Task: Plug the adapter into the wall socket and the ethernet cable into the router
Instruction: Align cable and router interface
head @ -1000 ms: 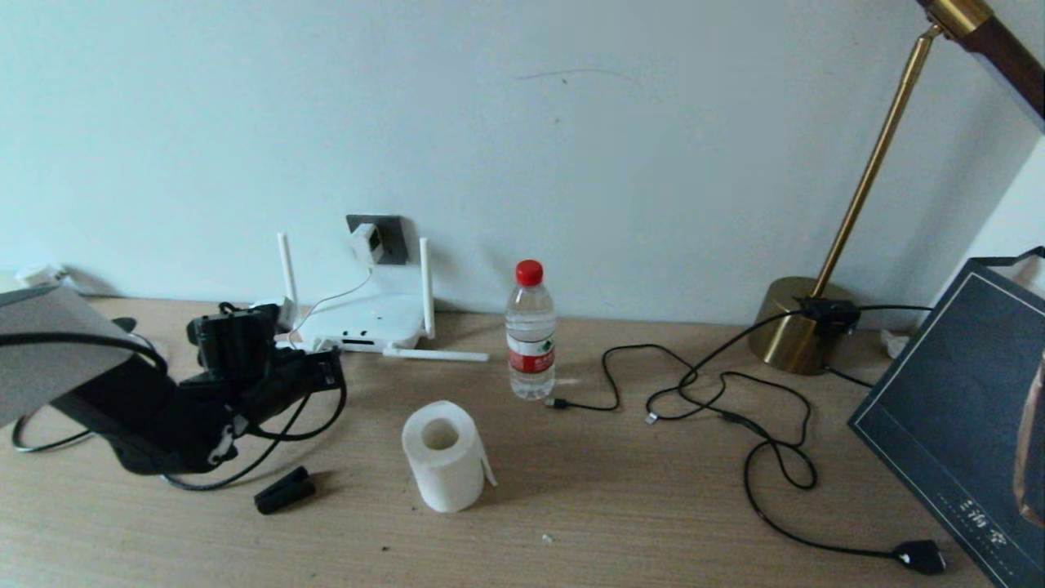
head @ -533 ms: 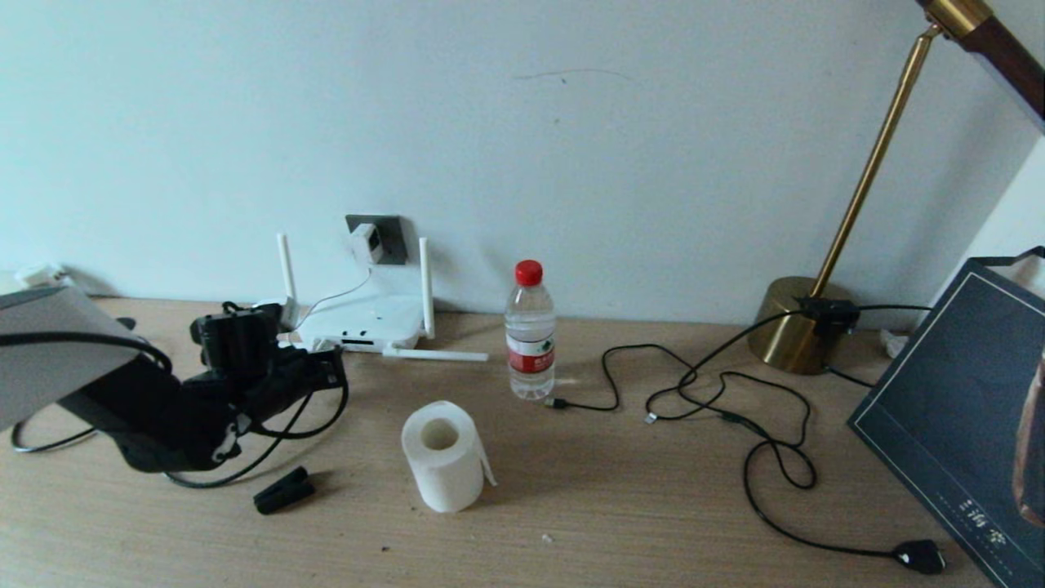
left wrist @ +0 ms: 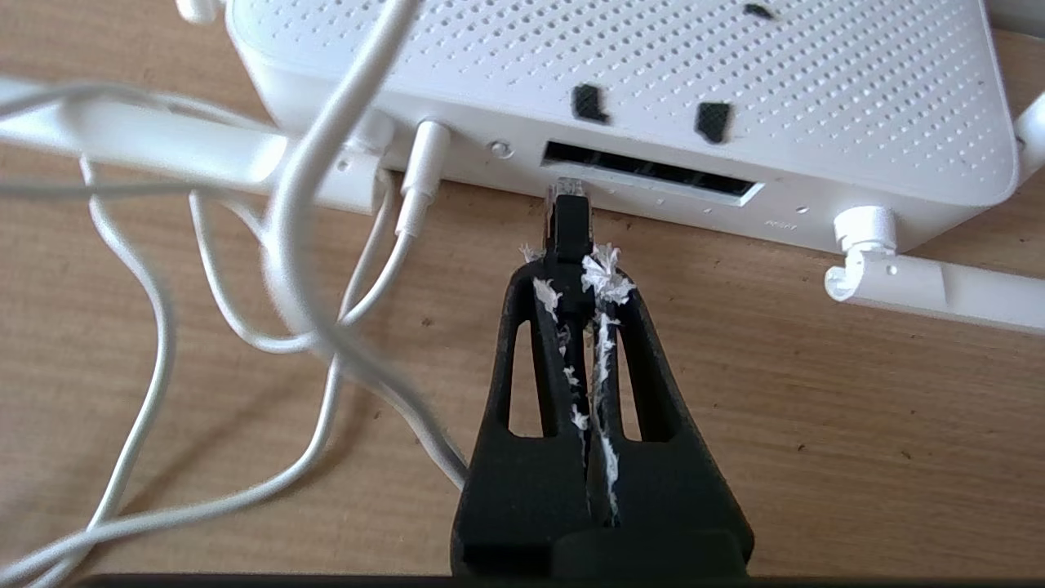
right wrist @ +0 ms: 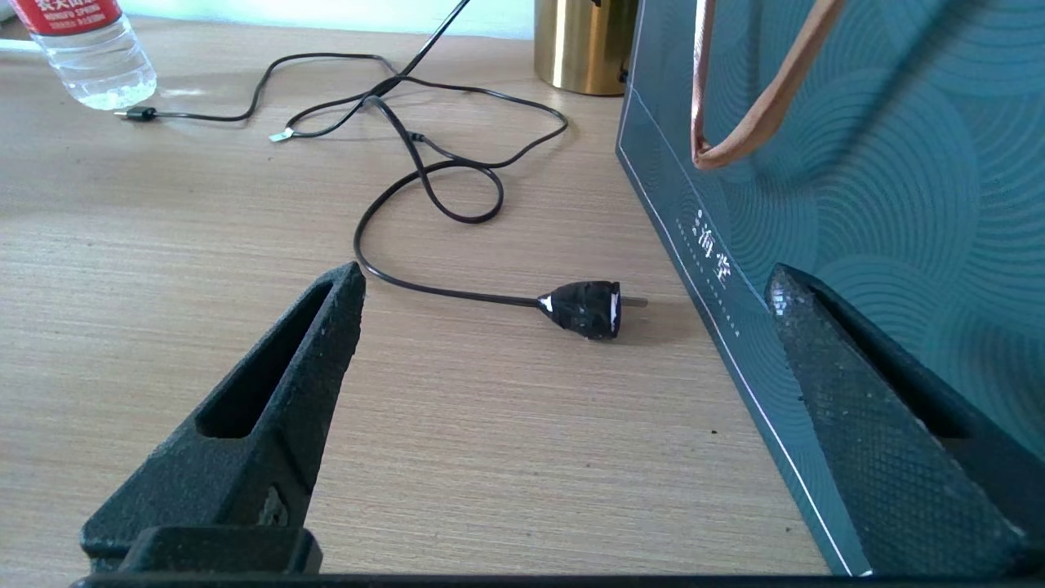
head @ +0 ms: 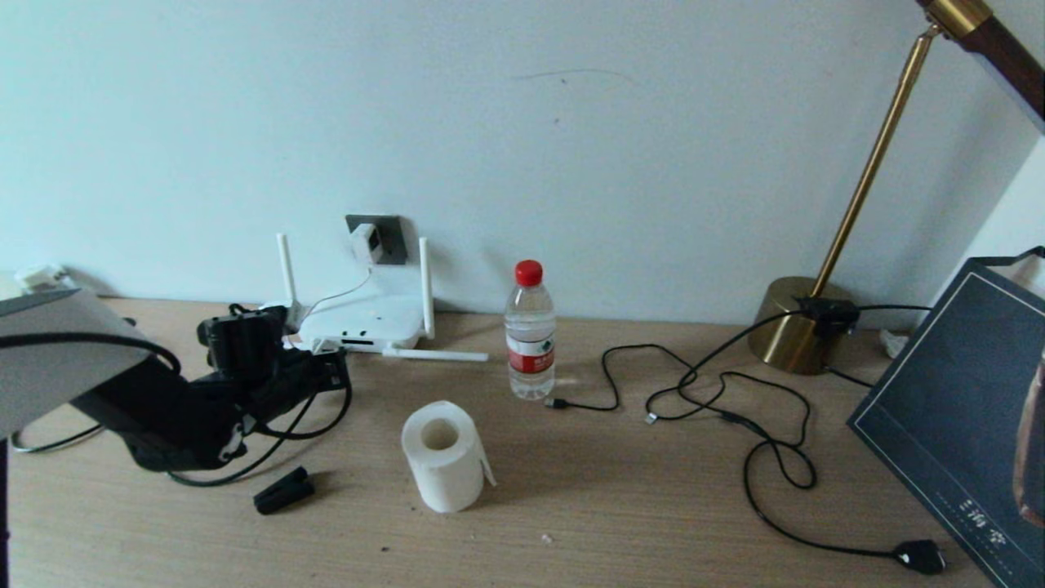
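One plug remains for you to seat: the adapter (head: pixel 364 242) already sits in the socket (head: pixel 378 238) at upper centre-left of the head view. Your left gripper (left wrist: pixel 571 265) is pinching the cable (left wrist: pixel 569 220) just behind its clear tip, which stands at the lip of the router (left wrist: pixel 620 90), by the left end of its port slot. Risk: the tip looks slightly low; pushing now could jam it against the casing or shove the light router back. The loose white cord (left wrist: pixel 326 188) beside the fingers could snag. Your right gripper (right wrist: pixel 563 408) is parked, spread wide, lower right.
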Controlling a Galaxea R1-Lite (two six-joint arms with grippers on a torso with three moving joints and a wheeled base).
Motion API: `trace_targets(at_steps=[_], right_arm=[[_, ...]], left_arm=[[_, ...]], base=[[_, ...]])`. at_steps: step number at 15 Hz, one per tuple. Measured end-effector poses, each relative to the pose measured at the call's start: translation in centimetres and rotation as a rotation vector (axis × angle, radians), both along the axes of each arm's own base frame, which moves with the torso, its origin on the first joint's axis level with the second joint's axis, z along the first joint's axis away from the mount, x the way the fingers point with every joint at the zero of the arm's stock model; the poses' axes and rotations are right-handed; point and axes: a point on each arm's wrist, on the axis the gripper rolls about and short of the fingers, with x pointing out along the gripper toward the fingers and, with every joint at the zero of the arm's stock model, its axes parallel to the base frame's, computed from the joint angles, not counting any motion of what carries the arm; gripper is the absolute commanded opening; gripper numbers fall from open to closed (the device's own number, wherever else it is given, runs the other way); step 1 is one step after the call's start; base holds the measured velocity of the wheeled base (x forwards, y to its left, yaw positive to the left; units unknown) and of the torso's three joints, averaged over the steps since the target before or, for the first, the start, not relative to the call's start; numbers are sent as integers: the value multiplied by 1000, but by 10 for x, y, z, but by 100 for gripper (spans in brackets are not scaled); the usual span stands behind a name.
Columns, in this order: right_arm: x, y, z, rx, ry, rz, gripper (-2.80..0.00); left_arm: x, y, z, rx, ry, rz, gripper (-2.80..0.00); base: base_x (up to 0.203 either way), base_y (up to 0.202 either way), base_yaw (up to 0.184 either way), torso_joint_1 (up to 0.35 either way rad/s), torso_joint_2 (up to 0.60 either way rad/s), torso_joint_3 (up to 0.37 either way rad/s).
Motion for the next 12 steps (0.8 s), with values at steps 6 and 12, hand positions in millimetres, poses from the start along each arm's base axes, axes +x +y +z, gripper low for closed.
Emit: trace_targets(at_steps=[6,12], right_arm=[[0,0,0,0,0,0,0],[0,0,0,0,0,0,0]], left_arm=[[2,-1,1,15,-6,-7,-280],[2,-2,1,17,-7,-9,-280]], base=[[0,0,0,0,0,0],[0,0,0,0,0,0]])
